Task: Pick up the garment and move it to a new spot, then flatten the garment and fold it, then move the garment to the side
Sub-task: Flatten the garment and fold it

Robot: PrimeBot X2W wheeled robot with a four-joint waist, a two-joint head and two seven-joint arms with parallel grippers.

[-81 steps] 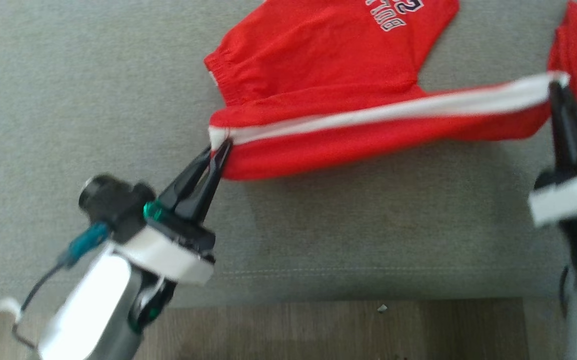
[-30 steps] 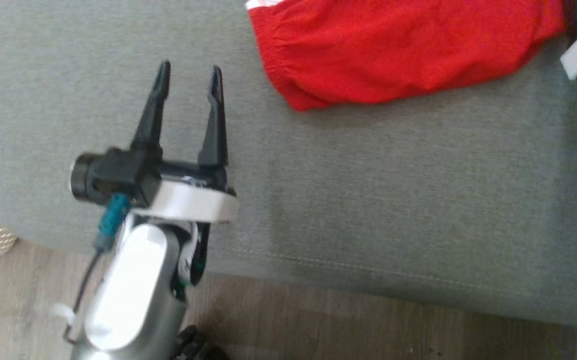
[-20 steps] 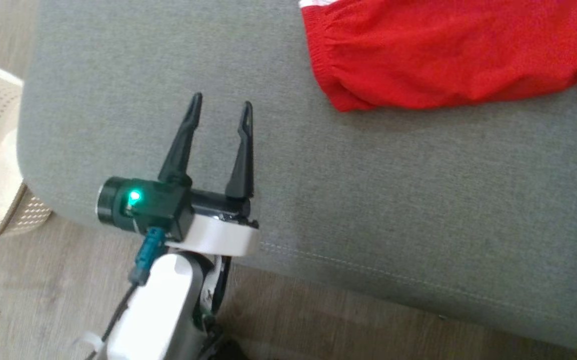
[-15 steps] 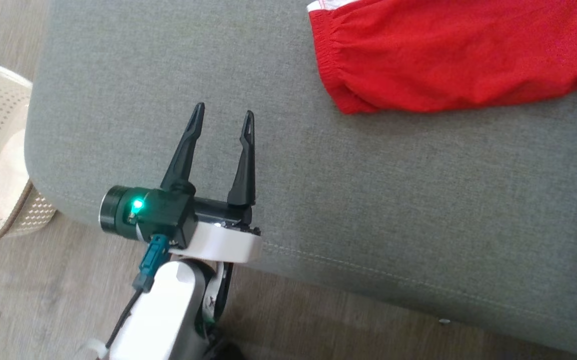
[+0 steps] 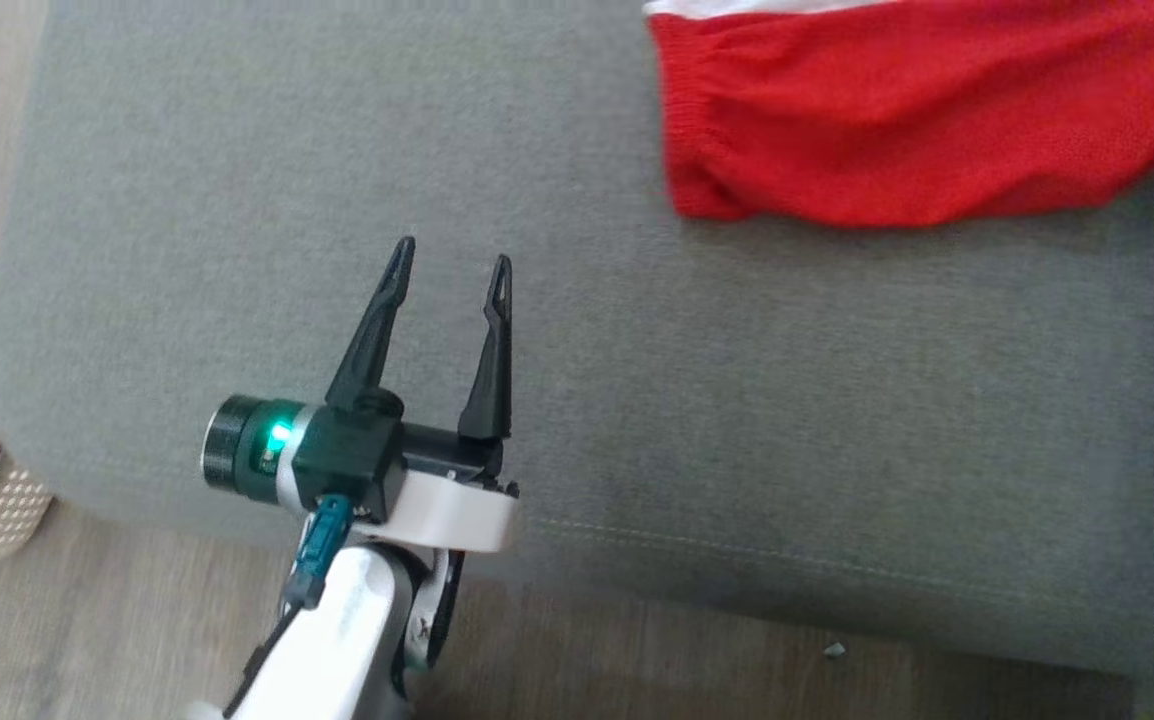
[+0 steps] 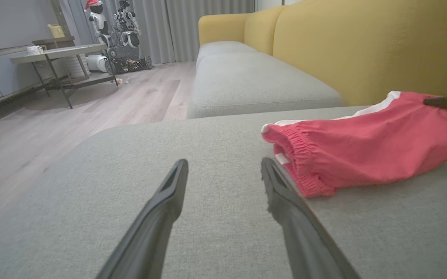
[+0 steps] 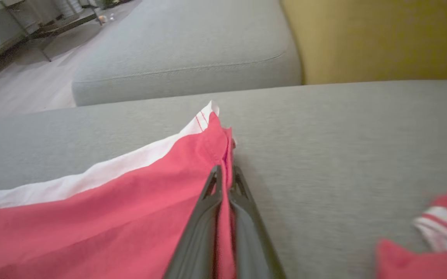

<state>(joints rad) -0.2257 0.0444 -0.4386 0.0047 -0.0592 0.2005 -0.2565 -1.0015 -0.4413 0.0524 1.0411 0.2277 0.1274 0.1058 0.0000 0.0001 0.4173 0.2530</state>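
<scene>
Looking at this one, I'd say we're at the tail end of the fold or the start of the move-it-to-the-side step. The red garment (image 5: pixel 897 130) lies loosely flat on the grey sofa cushion (image 5: pixel 737 420), up around 1 o'clock in the head view. Its elastic waistband end points toward 9 o'clock and there's a white stripe along the far edge.

The right gripper (image 7: pixel 226 170) is pinched tight on the garment's hem corner right by that stripe, with fabric sandwiched between the two fingers in the right wrist view. The left gripper (image 5: pixel 453 252) sits down around 7 o'clock, jaws spread wide with nothing in them, hovering over bare cushion clear of the cloth. From its own camera the waistband is off at 2 o'clock.

Another bit of red-and-white cloth (image 7: pixel 421 240) shows at 4 o'clock in the right wrist view, and I can't tell what it is.

Next move, my guess: either the left goes in for the waistband corner so both ends travel together, or the right drags alone. Dragging by one corner could undo the fold.
</scene>
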